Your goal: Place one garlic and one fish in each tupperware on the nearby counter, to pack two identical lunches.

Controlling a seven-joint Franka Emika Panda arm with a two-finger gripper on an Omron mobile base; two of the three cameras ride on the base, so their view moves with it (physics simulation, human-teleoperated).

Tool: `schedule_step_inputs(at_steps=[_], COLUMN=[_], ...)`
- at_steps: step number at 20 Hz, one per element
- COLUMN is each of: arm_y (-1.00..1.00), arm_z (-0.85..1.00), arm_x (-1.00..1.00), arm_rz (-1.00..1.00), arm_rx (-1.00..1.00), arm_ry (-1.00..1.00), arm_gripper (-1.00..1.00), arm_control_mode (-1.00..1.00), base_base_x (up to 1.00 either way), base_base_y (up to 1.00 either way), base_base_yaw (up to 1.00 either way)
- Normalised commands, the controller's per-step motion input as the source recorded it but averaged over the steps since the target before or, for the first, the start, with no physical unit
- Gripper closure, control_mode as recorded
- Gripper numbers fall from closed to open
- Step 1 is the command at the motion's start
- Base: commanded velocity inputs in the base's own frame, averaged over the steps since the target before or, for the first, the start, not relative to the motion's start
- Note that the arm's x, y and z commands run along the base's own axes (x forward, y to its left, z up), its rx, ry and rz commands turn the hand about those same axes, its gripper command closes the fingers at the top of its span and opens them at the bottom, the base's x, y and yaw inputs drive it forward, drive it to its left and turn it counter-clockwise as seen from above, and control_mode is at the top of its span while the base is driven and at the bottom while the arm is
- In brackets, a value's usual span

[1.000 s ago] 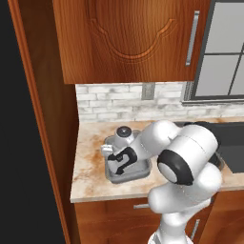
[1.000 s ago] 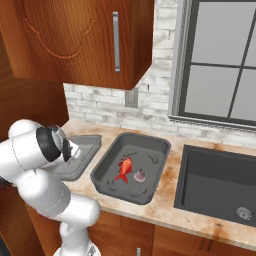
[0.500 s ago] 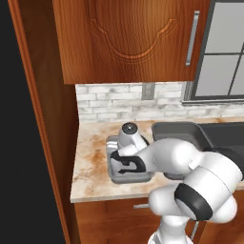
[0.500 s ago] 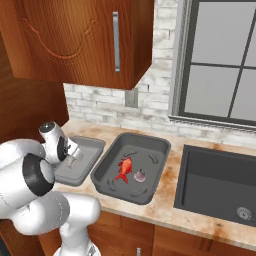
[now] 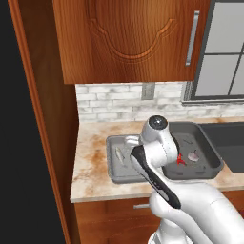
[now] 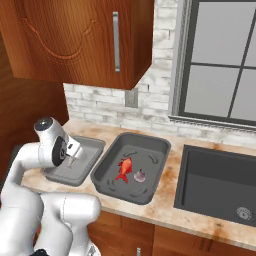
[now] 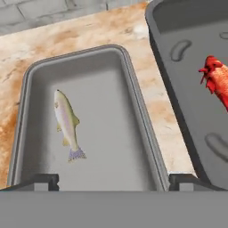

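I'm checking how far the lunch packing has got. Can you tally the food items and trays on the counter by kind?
Fish: 2, a pale fish in the smaller tray and a red fish in the larger tray
Garlic: 1, a garlic bulb beside the red fish
Trays: 2
Total: 5
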Motion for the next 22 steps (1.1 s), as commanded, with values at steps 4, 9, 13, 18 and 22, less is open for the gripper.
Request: schedule_step_inputs(at_steps=[4,9,13,18,22], arm_y=[-0.96,-0.46,-0.08,0.0,0.0], arm_z=[0.52,0.82,0.38,0.0,0.0], arm_x=[-0.8,-0.6,-0.63,-0.19,0.0], arm_rz=[0.0,0.06,0.12,0.03,0.0], arm_rx=[0.0,0.0,-0.01,-0.01,0.0], arm_ry=[-0.07,-0.08,-0.03,-0.01,0.0], arm_gripper=[-1.0,-1.0,-1.0,-1.0,-1.0], arm_control_mode=[-1.0,-1.0,-1.0,1.0,1.0], base_base_x=[0.0,0.0,0.0,-0.8,-1.0], base_base_y=[0.0,0.0,0.0,0.0,0.02], base_base_yaw=[0.0,0.0,0.0,0.17,0.19])
